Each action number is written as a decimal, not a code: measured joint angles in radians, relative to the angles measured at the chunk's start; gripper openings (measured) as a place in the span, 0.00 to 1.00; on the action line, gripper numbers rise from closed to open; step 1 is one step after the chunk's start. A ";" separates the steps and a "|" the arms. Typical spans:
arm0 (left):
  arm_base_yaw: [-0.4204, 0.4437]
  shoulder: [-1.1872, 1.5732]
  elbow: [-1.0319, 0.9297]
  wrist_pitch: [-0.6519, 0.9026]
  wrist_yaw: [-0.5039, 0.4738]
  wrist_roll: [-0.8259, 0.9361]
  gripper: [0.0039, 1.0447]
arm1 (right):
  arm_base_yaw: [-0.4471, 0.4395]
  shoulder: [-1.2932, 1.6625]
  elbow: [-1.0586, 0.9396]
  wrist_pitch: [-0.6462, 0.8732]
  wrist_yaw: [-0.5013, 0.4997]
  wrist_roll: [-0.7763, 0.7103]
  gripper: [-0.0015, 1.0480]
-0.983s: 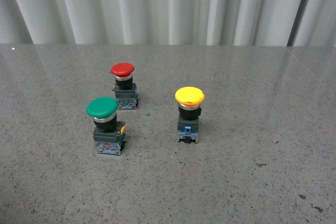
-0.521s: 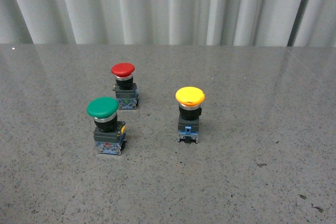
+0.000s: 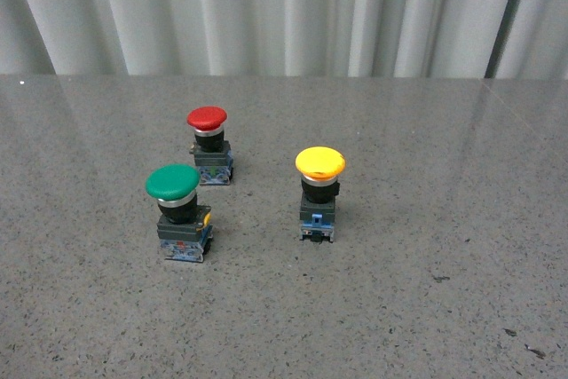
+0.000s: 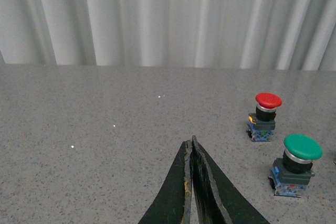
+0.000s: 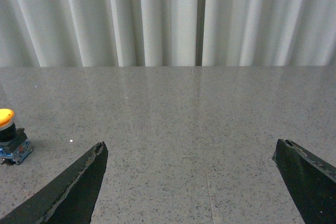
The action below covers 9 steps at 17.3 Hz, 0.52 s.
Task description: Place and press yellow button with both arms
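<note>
On the grey speckled tabletop (image 3: 444,246), right of centre in the front view, the yellow button (image 3: 319,191) is shown standing upright. Its long axis is vertical, with the round yellow cap pointing upward and the blue-grey base resting on the surface. It stands free of the other objects. To its left, and well apart from it, a green-capped button (image 3: 177,210) is seen nearer the camera and a red-capped button (image 3: 209,144) farther back. Both are likewise upright, caps uppermost. A pleated pale curtain (image 3: 284,11) is seen behind the tabletop's far edge. In the left wrist view, the left gripper (image 4: 192,145) is shown with its dark fingers pressed together to a single point above bare tabletop, with the red and green buttons off to one side. In the right wrist view, the right gripper (image 5: 191,145) is shown with its fingers spread wide apart and empty. The yellow button appears at the picture's edge, outside the gap and partly cut off.
</note>
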 joint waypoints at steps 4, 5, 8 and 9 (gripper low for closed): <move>0.000 -0.060 -0.018 -0.039 0.000 0.000 0.01 | 0.000 0.000 0.000 0.000 0.000 0.000 0.94; 0.000 -0.078 -0.029 -0.035 0.000 0.000 0.01 | 0.000 0.000 0.000 0.000 0.000 0.000 0.94; 0.000 -0.129 -0.046 -0.063 0.000 0.000 0.01 | 0.000 0.000 0.000 0.000 0.000 0.000 0.94; 0.000 -0.138 -0.046 -0.071 0.000 0.000 0.01 | 0.000 0.000 0.000 0.000 0.000 0.000 0.94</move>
